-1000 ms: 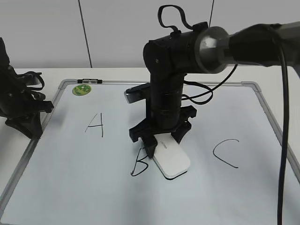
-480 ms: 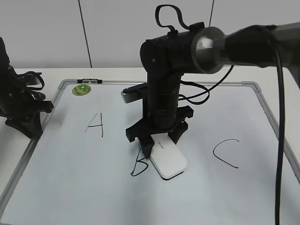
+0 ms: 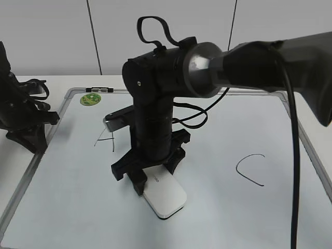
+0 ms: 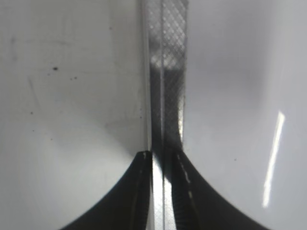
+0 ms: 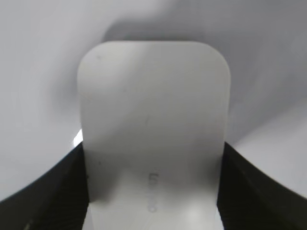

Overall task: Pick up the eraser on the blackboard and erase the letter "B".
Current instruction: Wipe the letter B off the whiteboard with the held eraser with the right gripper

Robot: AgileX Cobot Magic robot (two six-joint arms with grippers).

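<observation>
The white eraser (image 3: 166, 198) lies flat on the blackboard (image 3: 72, 207), near its front middle. My right gripper (image 3: 154, 179) is shut on the eraser's far end and presses it down. In the right wrist view the eraser (image 5: 153, 120) fills the space between the two black fingers (image 5: 152, 191). No letter "B" shows; the spot where it stood is bare or hidden under the arm and eraser. My left gripper (image 3: 30, 136) rests at the board's left edge, nearly shut, and its wrist view shows the jaws (image 4: 160, 160) over the board's metal frame (image 4: 165, 72).
The letter "A" (image 3: 105, 139) is partly hidden behind the right arm. The letter "C" (image 3: 250, 169) stands on the right of the board. A round green sticker (image 3: 90, 98) sits at the back left corner. The right arm's cable hangs at the far right.
My right gripper has slid the eraser left and toward the front, across the place where the "B" stood. The "B" no longer shows. The left arm has not moved.
</observation>
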